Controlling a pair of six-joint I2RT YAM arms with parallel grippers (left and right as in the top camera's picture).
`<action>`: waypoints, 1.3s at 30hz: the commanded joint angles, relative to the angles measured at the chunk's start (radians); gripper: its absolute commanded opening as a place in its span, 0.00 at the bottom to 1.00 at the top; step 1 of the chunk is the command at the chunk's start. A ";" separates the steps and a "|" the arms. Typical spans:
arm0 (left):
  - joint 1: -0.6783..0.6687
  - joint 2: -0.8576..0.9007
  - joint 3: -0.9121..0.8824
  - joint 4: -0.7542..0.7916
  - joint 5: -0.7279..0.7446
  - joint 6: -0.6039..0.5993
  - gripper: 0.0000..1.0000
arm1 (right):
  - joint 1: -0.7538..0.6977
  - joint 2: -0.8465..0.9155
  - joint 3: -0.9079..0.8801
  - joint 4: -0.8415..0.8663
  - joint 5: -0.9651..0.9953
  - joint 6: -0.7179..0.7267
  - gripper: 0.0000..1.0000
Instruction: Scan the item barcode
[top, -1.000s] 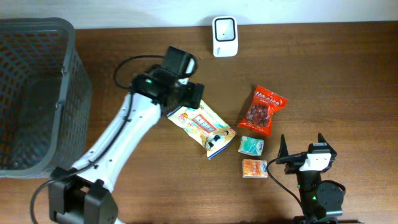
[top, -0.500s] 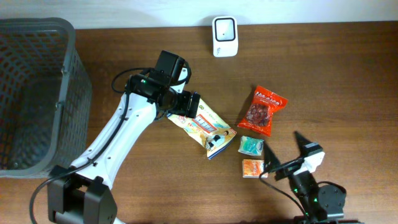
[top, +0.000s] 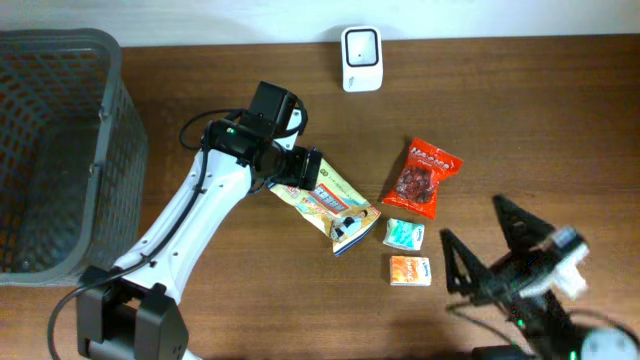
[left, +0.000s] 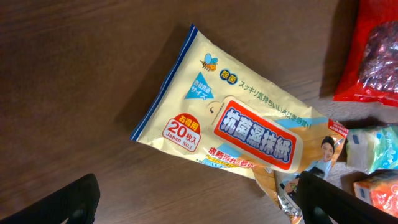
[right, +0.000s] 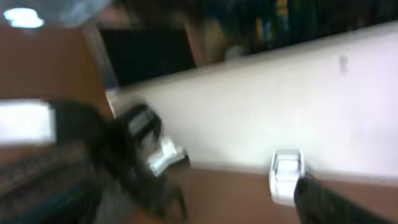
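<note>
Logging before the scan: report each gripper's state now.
Left gripper: open, empty, above the wipes pack.
Right gripper: open, empty.

A dark grey mesh basket (top: 60, 38) stands at the far left of the brown wooden table (top: 530, 120). Right of centre lies a red snack bag (top: 421, 177) (dark reddish pieces show through its clear window). Just beside its near end sits a small teal packet (top: 404, 233), and nearer still, a small orange packet (top: 410, 270).

Table (top: 560, 110): basket (top: 118, 150), scanner (top: 360, 45), wipes (top: 325, 200), snack packets (top: 422, 177)
</note>
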 joint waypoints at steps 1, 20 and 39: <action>0.000 -0.019 -0.007 0.000 0.012 -0.013 0.99 | -0.005 0.266 0.215 -0.329 -0.025 -0.187 0.98; 0.001 -0.019 -0.007 -0.023 -0.211 -0.331 0.99 | 0.163 1.310 0.339 -0.446 -0.156 0.481 0.98; 0.001 -0.019 -0.007 -0.062 -0.301 -0.394 0.99 | 0.351 1.401 0.305 -0.293 0.039 0.719 0.89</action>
